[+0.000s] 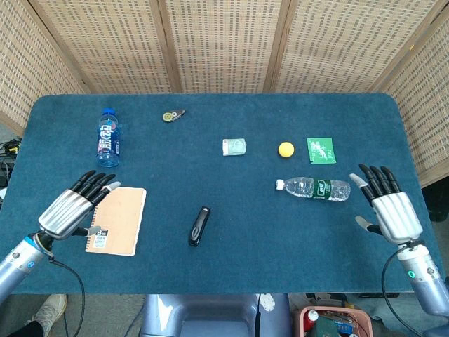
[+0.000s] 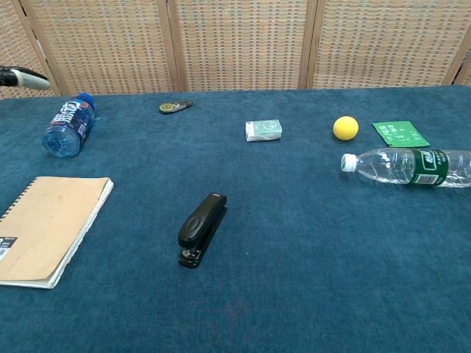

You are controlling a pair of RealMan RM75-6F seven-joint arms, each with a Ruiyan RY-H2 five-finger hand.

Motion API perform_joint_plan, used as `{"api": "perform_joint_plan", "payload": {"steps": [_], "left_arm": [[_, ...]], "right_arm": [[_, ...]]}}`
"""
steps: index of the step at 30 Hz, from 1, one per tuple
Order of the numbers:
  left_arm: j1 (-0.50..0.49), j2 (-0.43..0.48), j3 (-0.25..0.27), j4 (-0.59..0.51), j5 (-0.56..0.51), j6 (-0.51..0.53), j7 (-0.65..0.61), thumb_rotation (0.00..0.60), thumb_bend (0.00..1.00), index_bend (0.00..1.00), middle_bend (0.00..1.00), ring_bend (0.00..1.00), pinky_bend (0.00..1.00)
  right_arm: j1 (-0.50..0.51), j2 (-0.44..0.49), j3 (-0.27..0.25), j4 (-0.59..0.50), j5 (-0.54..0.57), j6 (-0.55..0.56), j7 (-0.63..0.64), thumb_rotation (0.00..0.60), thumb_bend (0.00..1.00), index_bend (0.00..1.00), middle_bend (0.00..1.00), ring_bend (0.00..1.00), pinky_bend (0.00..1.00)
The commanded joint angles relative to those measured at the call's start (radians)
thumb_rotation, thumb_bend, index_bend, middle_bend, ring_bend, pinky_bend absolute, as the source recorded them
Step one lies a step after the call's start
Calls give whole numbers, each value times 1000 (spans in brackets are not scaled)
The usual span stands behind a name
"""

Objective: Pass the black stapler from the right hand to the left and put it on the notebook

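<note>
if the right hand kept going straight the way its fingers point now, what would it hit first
Probably nothing: the right hand points up toward the far edge, right of the clear bottle and green packet. Height unclear.

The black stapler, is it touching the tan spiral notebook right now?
Apart. In the chest view the black stapler lies on the blue table cloth with a clear strip of cloth between it and the tan spiral notebook.
</note>
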Motion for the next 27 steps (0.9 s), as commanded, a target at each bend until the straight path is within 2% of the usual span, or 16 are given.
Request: {"api": "perform_joint_plan", "payload": {"steps": [1, 8, 11, 14, 18, 21, 27], "left_arm": [[-133, -82, 34, 156, 166, 5, -66, 600, 0, 0, 0, 0, 0], [-315, -218, 91, 398, 361, 11, -85, 600, 0, 0, 0, 0, 0], [-440, -354, 104, 601, 455, 60, -112, 600, 0, 0, 0, 0, 0], [-516, -472, 113, 773, 463, 81, -186, 600, 36, 0, 0, 0, 2], [-584, -583, 151, 930, 464, 96, -252, 600, 183, 0, 0, 0, 49], [-621, -653, 184, 1014, 458, 93, -291, 600, 222, 0, 0, 0, 54], [-675, -739, 238, 1105, 441, 90, -335, 600, 270, 0, 0, 0, 77]], "right_arm": [[-92, 18, 6, -108, 61, 51, -8, 600, 0, 0, 0, 0, 0], [-162, 29, 33, -213, 85, 100, -74, 600, 0, 0, 0, 0, 0], [-172, 23, 53, -180, 72, 97, -39, 600, 0, 0, 0, 0, 0], [-177, 24, 72, -156, 87, 75, -31, 600, 0, 0, 0, 0, 0], [-182, 25, 95, -140, 103, 41, -14, 600, 0, 0, 0, 0, 0], [-181, 25, 108, -125, 119, -3, 16, 600, 0, 0, 0, 0, 0], [-187, 20, 132, -103, 124, -35, 30, 600, 0, 0, 0, 0, 0]]}}
